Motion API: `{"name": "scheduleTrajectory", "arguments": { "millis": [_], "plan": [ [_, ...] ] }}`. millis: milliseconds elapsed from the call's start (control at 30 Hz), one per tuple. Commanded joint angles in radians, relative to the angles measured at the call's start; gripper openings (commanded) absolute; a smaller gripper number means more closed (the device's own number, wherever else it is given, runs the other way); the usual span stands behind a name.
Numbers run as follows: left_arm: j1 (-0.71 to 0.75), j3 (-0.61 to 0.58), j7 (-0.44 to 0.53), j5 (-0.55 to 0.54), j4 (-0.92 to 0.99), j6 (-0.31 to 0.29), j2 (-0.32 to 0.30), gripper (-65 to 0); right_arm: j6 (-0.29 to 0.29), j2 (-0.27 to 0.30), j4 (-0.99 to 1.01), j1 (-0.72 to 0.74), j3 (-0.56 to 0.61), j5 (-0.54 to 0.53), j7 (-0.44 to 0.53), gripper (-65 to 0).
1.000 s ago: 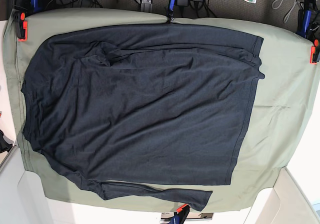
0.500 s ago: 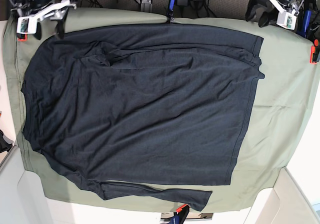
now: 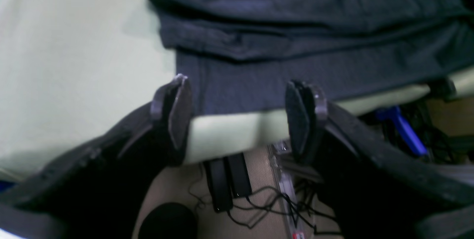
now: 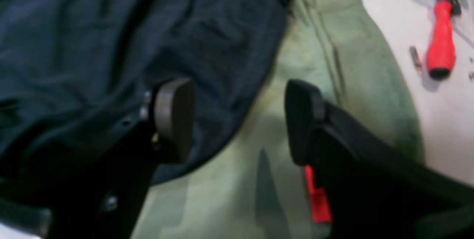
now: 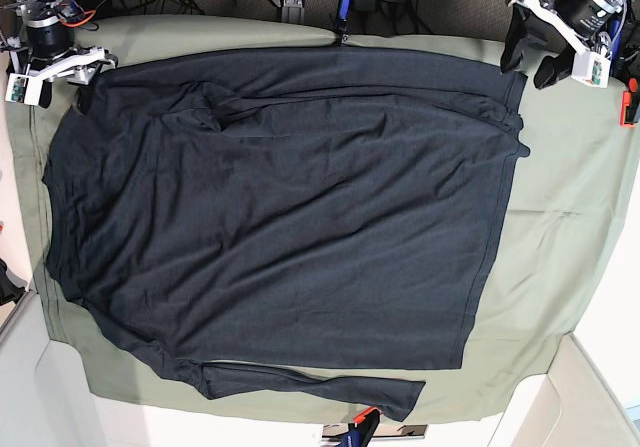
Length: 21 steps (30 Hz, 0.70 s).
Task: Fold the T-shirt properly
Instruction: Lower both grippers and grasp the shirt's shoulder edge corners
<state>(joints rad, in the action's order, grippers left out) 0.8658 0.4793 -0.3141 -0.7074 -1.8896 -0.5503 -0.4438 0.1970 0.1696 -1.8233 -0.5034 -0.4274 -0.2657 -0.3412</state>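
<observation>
The dark navy T-shirt (image 5: 280, 207) lies spread flat on the olive-green cloth (image 5: 560, 217), one long sleeve along the lower edge. My left gripper (image 5: 532, 55) hovers open at the shirt's upper right hem corner. In the left wrist view the left gripper (image 3: 239, 118) straddles the table edge, with the hem of the T-shirt (image 3: 244, 87) just beyond its fingertips and nothing between them. My right gripper (image 5: 88, 75) is open at the shirt's upper left corner. In the right wrist view the right gripper (image 4: 239, 120) has one pad over the T-shirt (image 4: 111, 46) and the other over the green cloth (image 4: 307, 57).
Orange-red clamps (image 5: 630, 102) and a blue clamp (image 5: 342, 12) pin the cloth at the table edges. A red-handled screwdriver (image 4: 440, 46) lies on the white surface beside the cloth. Cables and a black power strip (image 3: 226, 183) sit on the floor beyond the table's edge.
Both arms have come in from the top edge and moved down to the shirt's two upper corners, and their jaws have spread wide. The shirt has not moved.
</observation>
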Motion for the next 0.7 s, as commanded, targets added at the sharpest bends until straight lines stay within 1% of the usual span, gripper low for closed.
{"name": "scheduleTrajectory", "arguments": {
  "millis": [0, 233, 367, 467, 533, 667],
  "plan": [
    [0.0, 0.009, 0.018, -0.014, -0.011, 0.008, -0.011, -22.8, -0.009, 0.013, -0.005, 0.007, -0.007, -0.003, 0.025, -26.4],
    [-0.075, 0.009, 0.018, -0.017, 0.044, 0.016, -0.011, -22.8, -0.011, 0.013, 0.058, 0.066, -0.012, 0.023, 0.003, -26.4],
    [-0.116, 0.002, 0.014, -0.053, 0.114, 0.015, -0.011, -22.8, -0.011, 0.013, 0.061, 0.074, -0.012, 0.023, 0.002, -26.4],
    [-0.145, -0.028, -0.005, -0.078, 0.173, 0.015, -0.011, -22.8, -0.011, 0.013, 0.061, 0.077, -0.012, 0.023, 0.002, -26.4],
    [-0.172, -0.06, -0.005, -0.076, 0.218, 0.015, -0.011, -22.8, -0.011, 0.013, 0.061, 0.076, -0.012, 0.023, 0.001, -26.4],
    [-0.235, -0.104, -0.004, -0.022, 0.316, 0.015, -0.011, -22.8, -0.019, 0.013, 0.066, 0.074, -0.012, 0.023, -0.004, -26.4]
  ]
}}
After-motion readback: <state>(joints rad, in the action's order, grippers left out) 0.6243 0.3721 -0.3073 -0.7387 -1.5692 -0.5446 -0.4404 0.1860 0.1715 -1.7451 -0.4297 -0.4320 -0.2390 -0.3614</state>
